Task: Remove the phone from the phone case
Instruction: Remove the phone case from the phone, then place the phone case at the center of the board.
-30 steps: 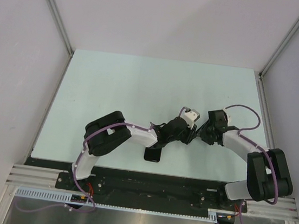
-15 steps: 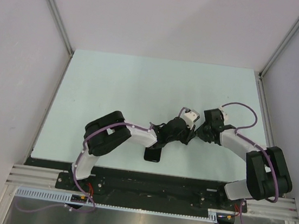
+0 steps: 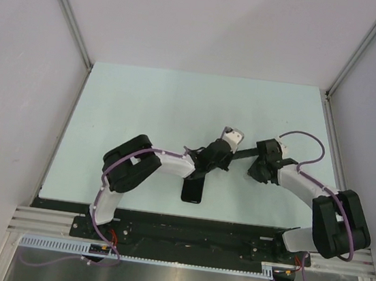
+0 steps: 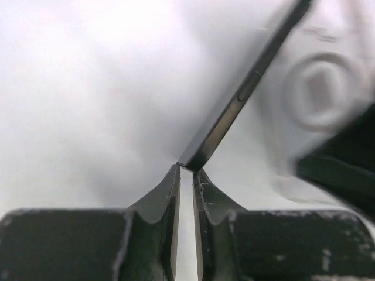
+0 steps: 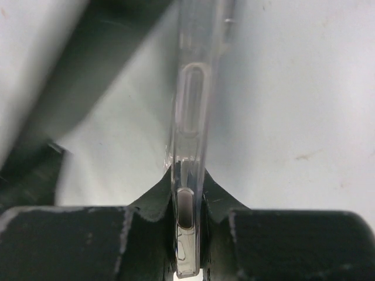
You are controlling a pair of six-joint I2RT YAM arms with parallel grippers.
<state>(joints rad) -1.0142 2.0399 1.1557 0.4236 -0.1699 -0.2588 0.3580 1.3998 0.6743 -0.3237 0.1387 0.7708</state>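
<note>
The pale green table (image 3: 144, 108) is sitting inside white walls (image 3: 209, 20), with metal posts (image 3: 70, 13) running up the back corners. A small black object (image 3: 193, 191) is lying near the front edge, just below the action. Both arms are reaching toward the middle and meeting tip to tip: the left arm (image 3: 171, 166) is bending in from the left, and the right arm (image 3: 306, 186) is curling in from the right with its purple cable (image 3: 305, 138) looping over it. The left gripper (image 4: 186, 170) is pinching the phone (image 4: 234, 105) at its very end, fingers almost together with only a slit between them, and the dark slab is angling up and away toward the right arm. The right gripper (image 5: 188, 178) is clamping the clear case (image 5: 190, 99) edge-on, the case rising straight out of its fingers. From above, the phone is showing as a thin dark bar bridging the two grippers. Whether its far end is sitting inside the case, I cannot tell. Open table is lying all around, widest toward the back and left; the front edge is running just below the black object.
</note>
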